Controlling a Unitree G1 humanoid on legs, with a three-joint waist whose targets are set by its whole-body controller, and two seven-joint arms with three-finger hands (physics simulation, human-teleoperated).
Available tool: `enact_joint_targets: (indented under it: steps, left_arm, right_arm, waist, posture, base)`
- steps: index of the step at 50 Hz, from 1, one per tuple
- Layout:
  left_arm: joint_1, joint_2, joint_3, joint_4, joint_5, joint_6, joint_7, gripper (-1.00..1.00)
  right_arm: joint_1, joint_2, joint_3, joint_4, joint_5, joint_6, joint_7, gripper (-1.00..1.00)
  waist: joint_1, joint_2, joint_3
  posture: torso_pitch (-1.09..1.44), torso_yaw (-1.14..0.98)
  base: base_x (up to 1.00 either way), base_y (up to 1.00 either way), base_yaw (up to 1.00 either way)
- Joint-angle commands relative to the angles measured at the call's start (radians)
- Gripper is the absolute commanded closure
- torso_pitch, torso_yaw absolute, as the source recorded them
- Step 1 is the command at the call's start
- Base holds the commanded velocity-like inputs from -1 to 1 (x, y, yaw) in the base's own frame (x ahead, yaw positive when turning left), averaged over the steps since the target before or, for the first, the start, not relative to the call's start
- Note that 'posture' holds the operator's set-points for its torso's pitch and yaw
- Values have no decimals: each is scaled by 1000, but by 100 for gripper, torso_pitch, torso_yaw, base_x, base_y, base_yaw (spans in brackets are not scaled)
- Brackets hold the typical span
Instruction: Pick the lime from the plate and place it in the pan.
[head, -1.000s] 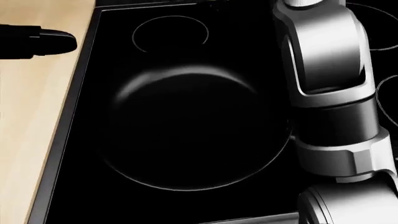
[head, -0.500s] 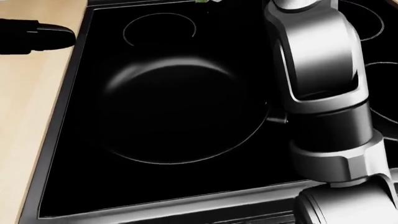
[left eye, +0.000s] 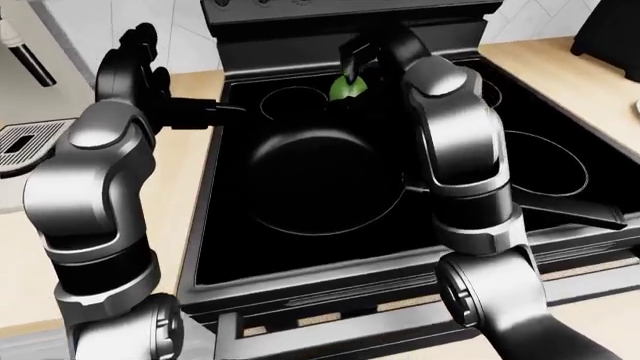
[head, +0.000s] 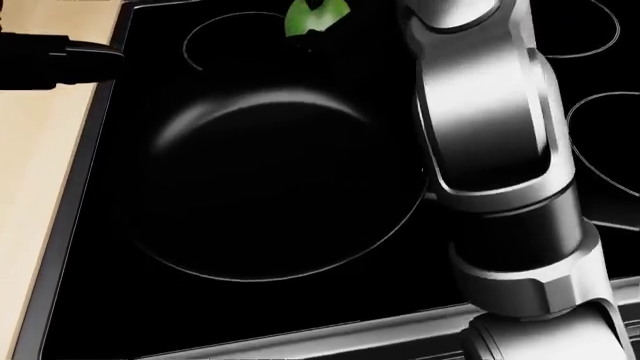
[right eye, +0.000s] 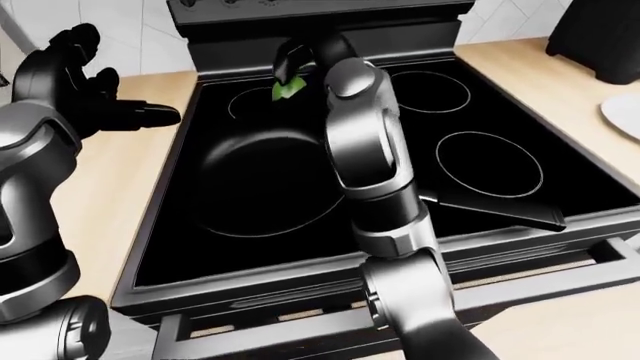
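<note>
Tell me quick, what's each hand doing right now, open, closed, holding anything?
Left hand: open, empty, raised over the counter.
Right hand: closed on the lime, held above the pan's top edge.

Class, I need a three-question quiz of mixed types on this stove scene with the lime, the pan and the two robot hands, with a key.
1. True or false: the lime already lies on the bottom of the pan.
2. Which robot hand grips the lime? A) the left robot hand B) the right robot hand
3. Fill in: in the right-eye view, the pan's handle points toward the picture's ____.

Key:
1. False; it is gripped above the pan's upper rim.
2. B; the left robot hand is open over the wooden counter.
3. Right.
</note>
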Motion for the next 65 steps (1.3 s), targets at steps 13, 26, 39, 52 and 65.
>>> enact_joint_targets:
  steps: [13, 26, 39, 52, 65]
  left_arm:
    - [-33, 16, 11, -27, 4, -30, 5, -100]
    - [-29, 18, 16, -39, 0, -21, 7, -100]
    - [-17, 14, 18, -46, -6, -25, 13, -100]
    - [-6, 18, 25, -52, -18, -25, 17, -100]
    - [3, 17, 23, -50, -21, -33, 20, -100]
  right_arm:
    - [-66, 17, 53, -206, -275, 127, 330, 100]
    - [-162, 15, 118, -226, -626, 126, 794, 100]
    - [-146, 120, 25, -223, -966, -137, 1115, 100]
    - [-86, 169, 10, -250, -1036, -276, 1191, 100]
    - [-24, 233, 21, -244, -1019, -323, 1113, 100]
  waist:
    - [-9, 9, -32]
    - [-23, 20, -18]
    - [-34, 35, -12]
    - [-39, 43, -13]
    - [-40, 47, -19]
  posture:
    - [0, 0]
    - [0, 0]
    - [0, 0]
    - [0, 0]
    - [0, 0]
  base:
    - [0, 0, 0]
    - [0, 0, 0]
    - [0, 0, 0]
    - [0, 0, 0]
    - [0, 0, 0]
